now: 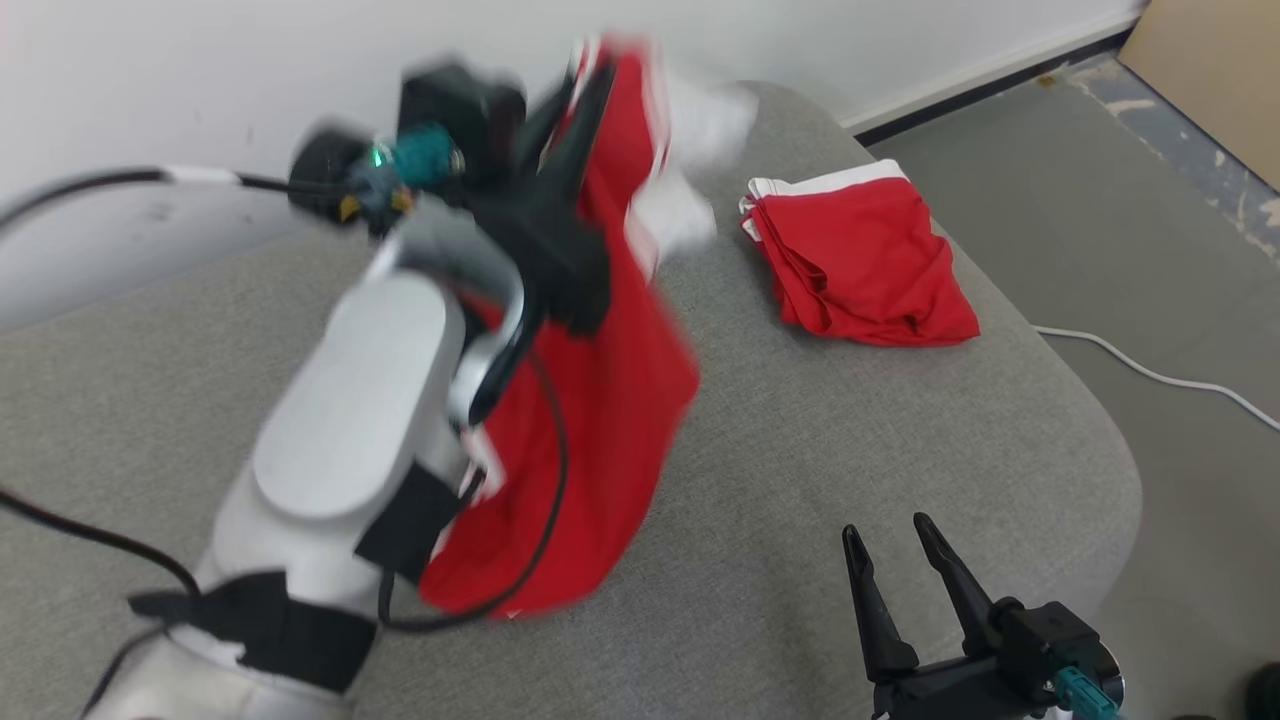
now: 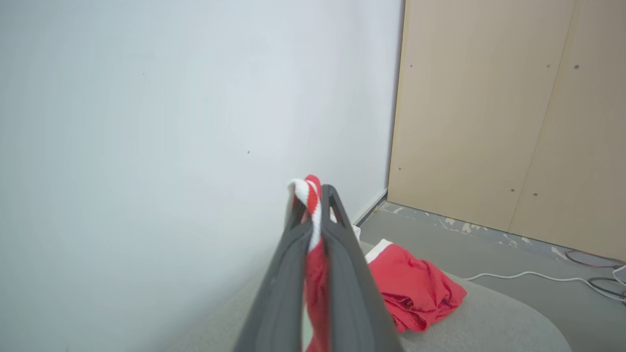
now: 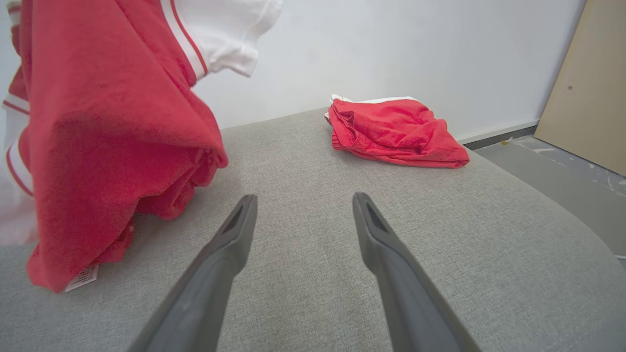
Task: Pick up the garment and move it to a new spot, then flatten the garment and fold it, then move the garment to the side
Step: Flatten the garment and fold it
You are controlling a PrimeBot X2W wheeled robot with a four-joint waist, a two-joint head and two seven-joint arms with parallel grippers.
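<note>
The left claw, raised toward eleven o'clock in the head view, is pinched tight on the white-trimmed edge of a red garment. The cloth hangs from the claw's tips down toward six o'clock, beside the pale forearm, over a grey cloth-covered table. Motion blur smears the cloth and claw in this view.

The left wrist view is sharp where the head view is not. The left claw has its two dark fingers pressed together, and a twisted red-and-white edge of the red garment pokes out at twelve o'clock past the tips.

The right claw sits at five o'clock in the head view, spread wide and holding nothing.

From the right claw, the red garment hangs at ten o'clock. A white sleeve flares near the top, and a small white label sits at the lowest hem, right at the table; whether the hem touches cannot be told.

A second, folded red garment lies on the table at two o'clock from the hanging one, well apart from both claws. Beyond the table edge at three o'clock, a white cable runs across the grey floor.
</note>
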